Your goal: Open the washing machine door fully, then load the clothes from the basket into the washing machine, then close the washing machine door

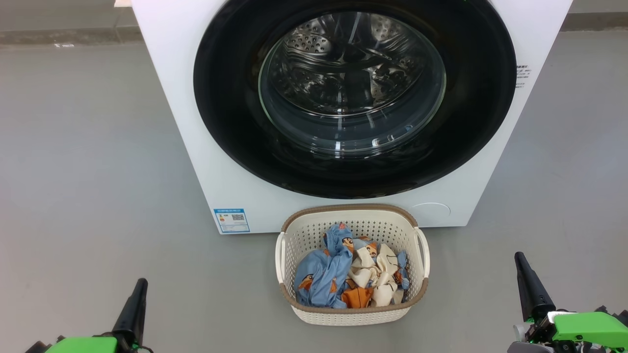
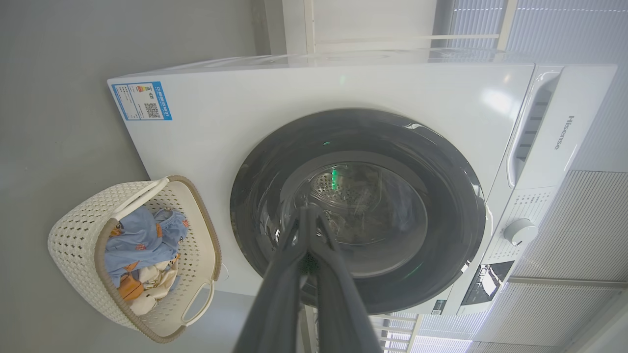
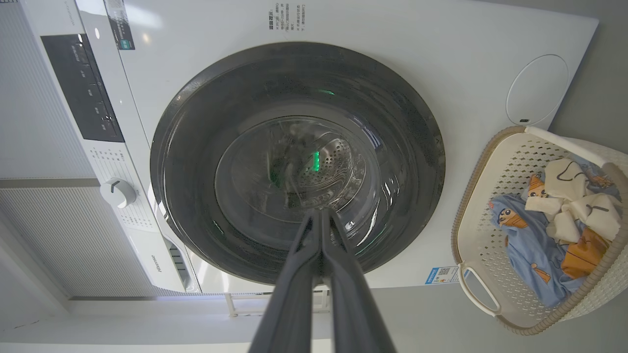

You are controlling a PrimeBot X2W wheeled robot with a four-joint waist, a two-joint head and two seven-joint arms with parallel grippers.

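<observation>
You have a smooth grey floor (image 1: 88, 147) all around, evenly lit, and pale ribbed panels (image 2: 584, 220) behind, beside a white frame (image 2: 373, 24).

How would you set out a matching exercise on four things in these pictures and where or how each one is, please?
Things:
1 washing machine door
2 clothes
3 basket
4 blue label sticker

Places or states:
A on a lower front corner of the washing machine
B shut
C piled in the basket
D on the floor before the machine

Pairs: 1-B, 2-C, 3-D, 4-A.
</observation>
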